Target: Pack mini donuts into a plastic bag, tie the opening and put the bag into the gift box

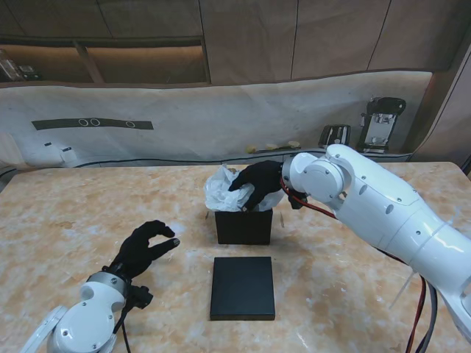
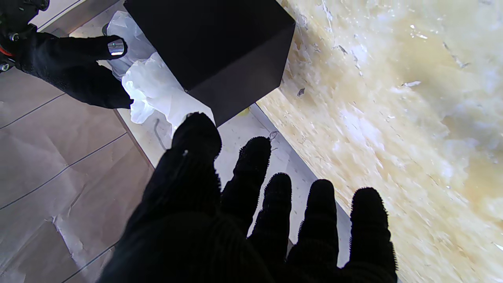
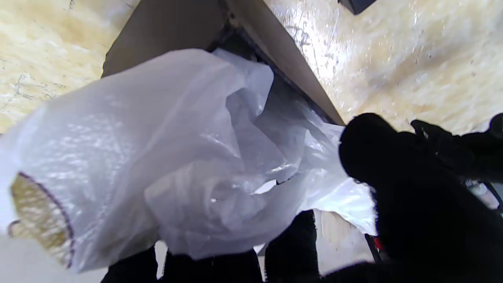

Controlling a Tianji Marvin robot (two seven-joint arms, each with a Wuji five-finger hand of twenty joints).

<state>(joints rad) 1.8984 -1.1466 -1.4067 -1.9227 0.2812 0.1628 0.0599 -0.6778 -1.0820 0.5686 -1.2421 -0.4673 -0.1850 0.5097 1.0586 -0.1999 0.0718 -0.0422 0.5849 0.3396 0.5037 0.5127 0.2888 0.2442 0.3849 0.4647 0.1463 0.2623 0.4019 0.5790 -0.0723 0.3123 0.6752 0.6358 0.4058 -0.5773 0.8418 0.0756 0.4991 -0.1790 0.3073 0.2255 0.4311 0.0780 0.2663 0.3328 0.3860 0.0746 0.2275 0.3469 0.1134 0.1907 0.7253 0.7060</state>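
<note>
A marbled beige table [image 1: 66,220] stands before a white cloth-draped bench [image 1: 184,125] and brown panelled wall [image 1: 331,37].

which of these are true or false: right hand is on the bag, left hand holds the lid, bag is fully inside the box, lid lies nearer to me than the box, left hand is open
1. The right hand is on the bag. True.
2. The left hand holds the lid. False: the lid lies flat on the table, apart from that hand.
3. The bag is fully inside the box. False: much of it bulges out over the box's top.
4. The lid lies nearer to me than the box. True.
5. The left hand is open. True: its fingers are apart and hold nothing.
</note>
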